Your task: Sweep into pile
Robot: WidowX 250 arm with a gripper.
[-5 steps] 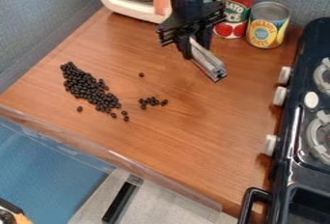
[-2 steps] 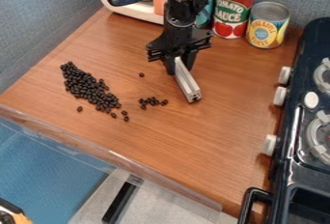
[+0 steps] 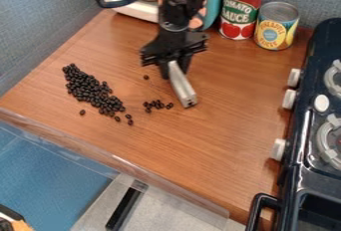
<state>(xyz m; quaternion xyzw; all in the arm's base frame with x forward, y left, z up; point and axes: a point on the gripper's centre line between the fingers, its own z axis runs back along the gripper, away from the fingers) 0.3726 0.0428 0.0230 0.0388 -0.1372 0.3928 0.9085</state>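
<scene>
1. Main bean pile (image 3: 92,91): nine-to-ten o'clock from small cluster; presumably the gathering point.
2. Small cluster (image 3: 158,105): clock centre; strays needing collection.
3. Gripper (image 3: 174,69): one o'clock, clamped on metal bar (image 3: 181,84), its length slanted, likely giving a broad sweeping edge.
</scene>
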